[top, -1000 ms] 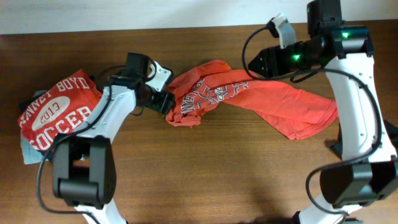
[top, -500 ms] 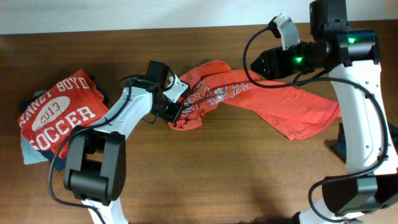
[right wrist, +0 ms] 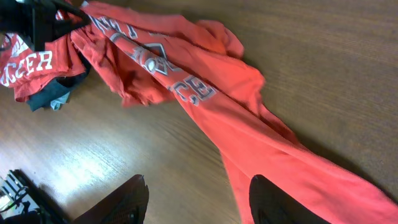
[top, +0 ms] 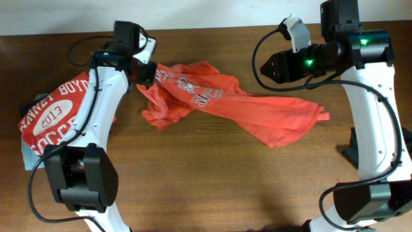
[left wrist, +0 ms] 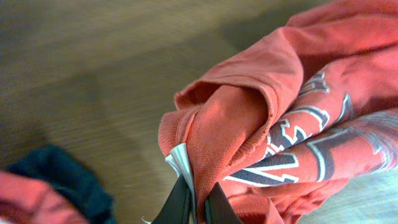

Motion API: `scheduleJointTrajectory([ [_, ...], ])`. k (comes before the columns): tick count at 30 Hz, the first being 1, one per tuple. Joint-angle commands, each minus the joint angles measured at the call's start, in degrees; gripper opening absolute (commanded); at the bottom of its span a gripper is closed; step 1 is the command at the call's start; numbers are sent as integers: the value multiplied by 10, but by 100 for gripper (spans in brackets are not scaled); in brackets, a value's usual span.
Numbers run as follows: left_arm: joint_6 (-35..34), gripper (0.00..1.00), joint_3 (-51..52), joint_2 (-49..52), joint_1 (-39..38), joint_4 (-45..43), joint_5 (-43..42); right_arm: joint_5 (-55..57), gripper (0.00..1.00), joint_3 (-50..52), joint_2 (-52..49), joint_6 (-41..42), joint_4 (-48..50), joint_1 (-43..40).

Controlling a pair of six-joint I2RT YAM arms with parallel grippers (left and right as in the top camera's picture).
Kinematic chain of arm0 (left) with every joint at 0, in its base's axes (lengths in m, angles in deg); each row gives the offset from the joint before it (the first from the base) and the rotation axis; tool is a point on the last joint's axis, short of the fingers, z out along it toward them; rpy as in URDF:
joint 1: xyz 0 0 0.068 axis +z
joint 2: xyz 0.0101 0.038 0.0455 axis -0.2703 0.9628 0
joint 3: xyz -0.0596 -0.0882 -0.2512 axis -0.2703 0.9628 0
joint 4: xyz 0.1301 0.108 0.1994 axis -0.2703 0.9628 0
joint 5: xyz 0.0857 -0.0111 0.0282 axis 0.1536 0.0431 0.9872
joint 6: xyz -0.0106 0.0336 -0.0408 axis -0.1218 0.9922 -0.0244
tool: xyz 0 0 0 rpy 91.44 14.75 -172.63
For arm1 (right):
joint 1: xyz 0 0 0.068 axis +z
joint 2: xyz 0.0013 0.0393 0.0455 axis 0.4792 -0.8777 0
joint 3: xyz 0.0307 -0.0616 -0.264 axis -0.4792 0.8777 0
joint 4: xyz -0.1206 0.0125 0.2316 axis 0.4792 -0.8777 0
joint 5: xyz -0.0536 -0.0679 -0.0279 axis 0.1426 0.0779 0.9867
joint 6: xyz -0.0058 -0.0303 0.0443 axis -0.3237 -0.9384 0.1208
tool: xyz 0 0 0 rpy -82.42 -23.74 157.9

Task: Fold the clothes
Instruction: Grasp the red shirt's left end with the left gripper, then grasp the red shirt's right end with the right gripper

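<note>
Broadly, found the wooden table (top: 193, 193) carrying a red printed T-shirt (top: 212, 103), strung from far left toward the right, rumpled and twisted. Noted a folded pile of clothes (top: 55, 119) at the left edge, close by. Saw the left tool (left wrist: 198, 202) pinched shut on the shirt's edge, raised off the table. Saw the right tool (right wrist: 198, 205) half open, empty, above the shirt's right end. Judged best: catch the opposite edge with the right tool, pull evenly, flatten before any fold.
</note>
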Motion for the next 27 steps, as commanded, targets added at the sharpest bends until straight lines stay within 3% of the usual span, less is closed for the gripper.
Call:
scheduleJointTrajectory([
  [1,-11,0,-5,-5,10,-12,58,3,57,-10,12,-6,-8,1],
  [9,-11,0,-6,-3,18,-9,102,23,57,-10,12,-1,-26,1],
  [15,-16,0,-6,-30,18,-19,102,217,57,-9,2,186,-47,1],
  [18,-16,1,-6,-32,18,-22,94,234,57,-4,-12,216,-75,1],
  [23,-16,1,-6,-32,18,-16,81,234,70,50,-44,252,-110,2],
  [27,-16,2,-6,-32,18,-12,81,294,77,150,-59,305,-42,-7],
])
